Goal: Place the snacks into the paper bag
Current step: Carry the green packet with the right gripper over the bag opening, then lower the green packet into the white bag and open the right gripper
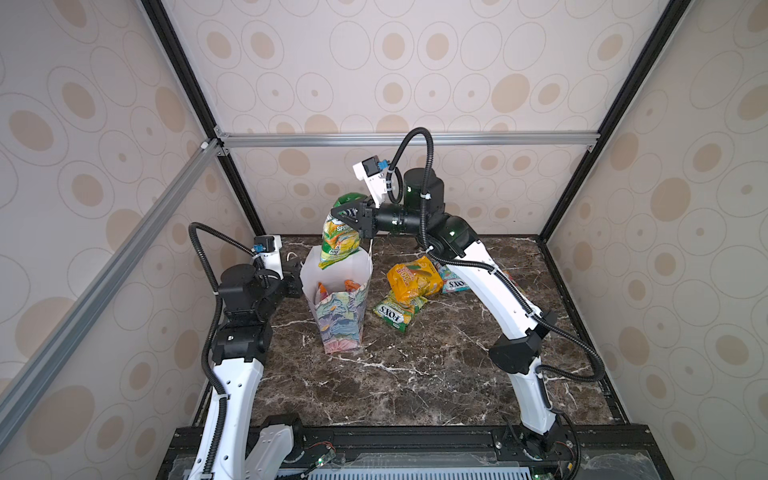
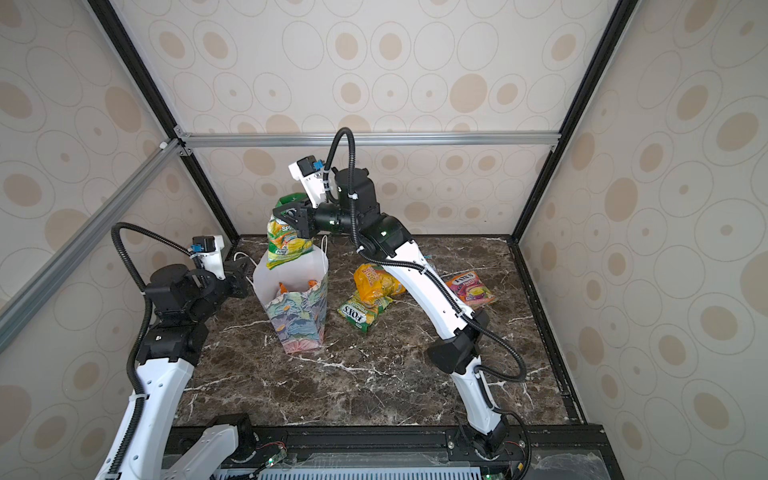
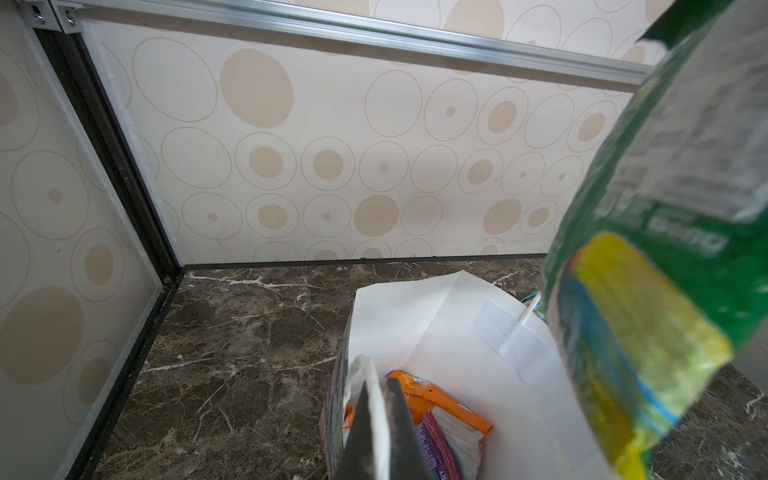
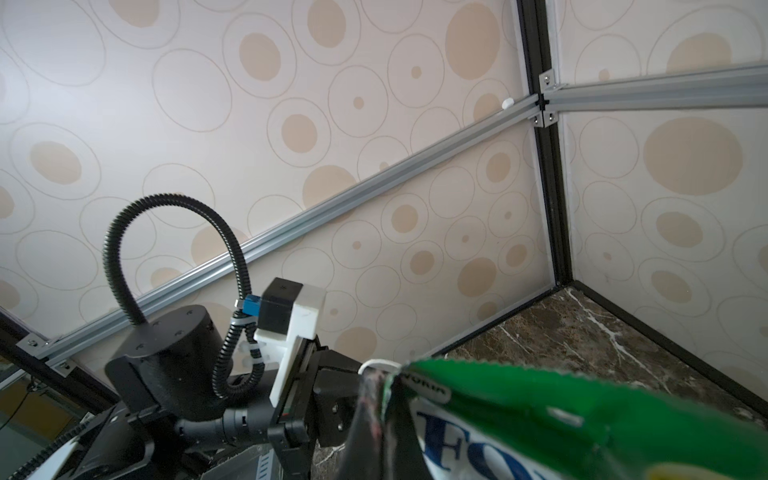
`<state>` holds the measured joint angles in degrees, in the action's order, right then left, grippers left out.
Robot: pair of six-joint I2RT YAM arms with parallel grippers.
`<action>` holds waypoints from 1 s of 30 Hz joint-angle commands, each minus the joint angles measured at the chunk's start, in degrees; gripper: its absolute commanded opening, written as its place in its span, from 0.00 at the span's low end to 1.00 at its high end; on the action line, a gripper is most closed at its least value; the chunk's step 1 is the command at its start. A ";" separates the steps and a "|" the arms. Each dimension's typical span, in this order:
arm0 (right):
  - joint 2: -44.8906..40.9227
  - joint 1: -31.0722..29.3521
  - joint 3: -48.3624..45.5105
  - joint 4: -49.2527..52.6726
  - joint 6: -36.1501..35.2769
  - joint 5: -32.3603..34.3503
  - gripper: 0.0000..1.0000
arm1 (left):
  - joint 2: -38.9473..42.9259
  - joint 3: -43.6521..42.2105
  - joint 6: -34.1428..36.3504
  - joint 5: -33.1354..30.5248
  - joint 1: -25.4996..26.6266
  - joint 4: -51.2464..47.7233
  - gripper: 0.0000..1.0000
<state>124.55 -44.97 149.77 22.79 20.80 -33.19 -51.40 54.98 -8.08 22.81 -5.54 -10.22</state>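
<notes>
Right gripper point(image 1: 348, 217) clamped on green packet point(image 1: 338, 245), which hangs over paper bag point(image 1: 340, 320) mouth, not yet dropped. Left gripper point(image 1: 296, 276) pinches cord handle point(image 3: 376, 399); bag upright. Orange packet point(image 3: 436, 399), purple packet point(image 3: 432, 449) already inside. At least four left on tabletop point(image 1: 415, 374): yellow packet point(image 1: 413, 278), FOX'S packet point(image 1: 397, 309), teal packet point(image 1: 453, 284), pink packet point(image 2: 471, 289).

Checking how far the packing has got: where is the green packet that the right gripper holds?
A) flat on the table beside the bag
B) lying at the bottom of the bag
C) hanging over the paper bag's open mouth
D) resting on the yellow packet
C: the right gripper pinches the green packet by its top, and it hangs over the open paper bag.
</notes>
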 commanded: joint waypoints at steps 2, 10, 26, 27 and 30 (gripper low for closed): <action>1.78 -0.20 2.54 -0.66 -1.37 -1.41 0.00 | 0.90 1.54 1.04 0.29 -0.50 1.82 0.00; 4.52 -1.06 3.26 2.66 -6.89 0.40 0.00 | 1.02 1.53 1.04 0.24 -0.49 1.78 0.00; 7.61 -1.41 3.42 7.91 -12.94 -1.19 0.00 | 0.66 1.54 0.96 0.36 -0.47 1.87 0.00; 7.71 -1.49 3.42 8.74 -13.82 -1.25 0.00 | 0.67 1.45 0.96 0.31 -0.44 1.82 0.00; 7.99 -1.82 3.42 10.55 -15.96 -1.35 0.00 | 0.55 1.45 0.96 -0.01 -0.45 1.85 0.00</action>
<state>132.33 -45.87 151.13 32.71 8.62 -33.26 -51.42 54.98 -8.08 22.81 -5.52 -10.28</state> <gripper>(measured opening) 0.048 0.047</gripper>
